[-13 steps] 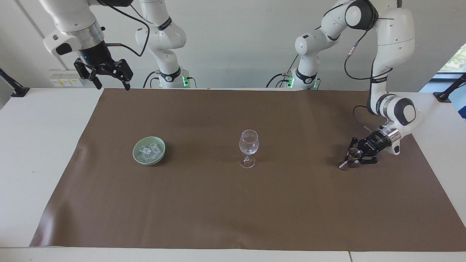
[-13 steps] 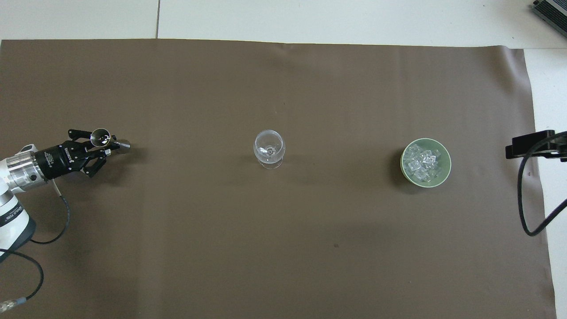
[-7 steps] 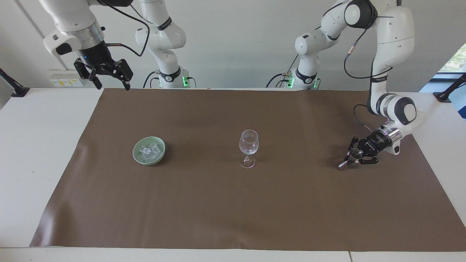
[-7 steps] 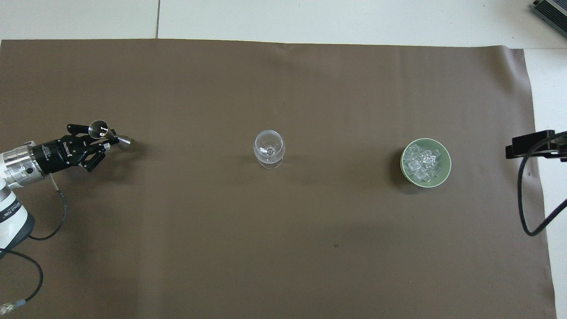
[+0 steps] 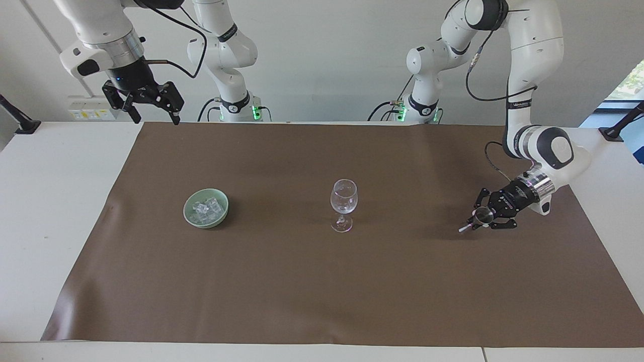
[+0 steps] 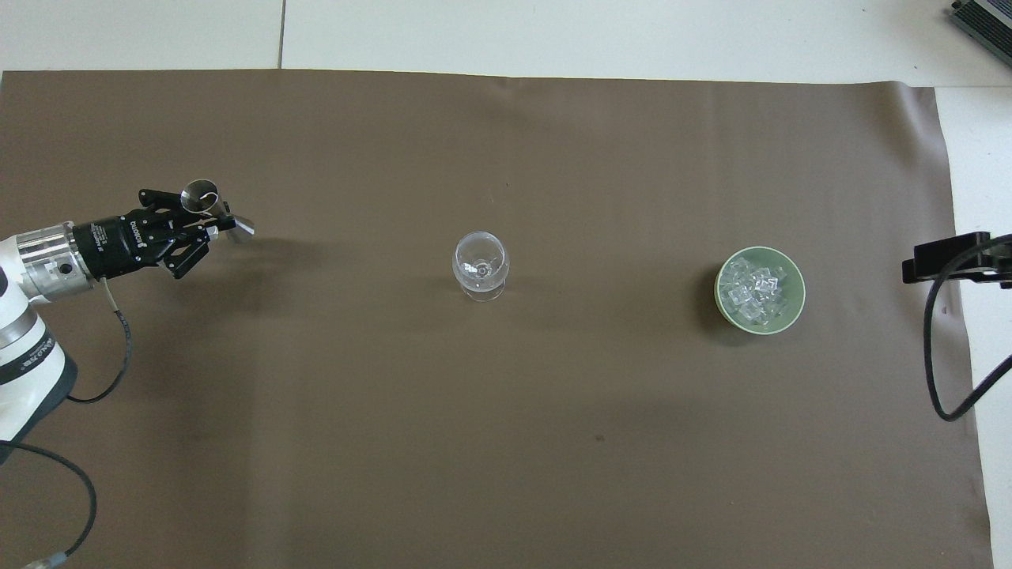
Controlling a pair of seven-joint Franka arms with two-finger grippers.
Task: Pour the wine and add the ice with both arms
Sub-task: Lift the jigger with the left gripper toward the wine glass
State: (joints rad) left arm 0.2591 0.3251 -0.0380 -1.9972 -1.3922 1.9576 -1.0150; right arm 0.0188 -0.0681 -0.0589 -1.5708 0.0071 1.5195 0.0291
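Steel jigger tilted in left tool, right tool in both views

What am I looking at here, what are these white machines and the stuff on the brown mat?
These are two white robot arms at a table, photographed once from across the table facing them and once from high above their own end. On the brown mat stand an empty wine glass in the middle and a pale green bowl of ice toward the right arm's end. The left hand is shut on a small metal measuring cup, tilted just above the mat at the left arm's end. The right hand waits, open, raised over the mat's edge at the right arm's end.
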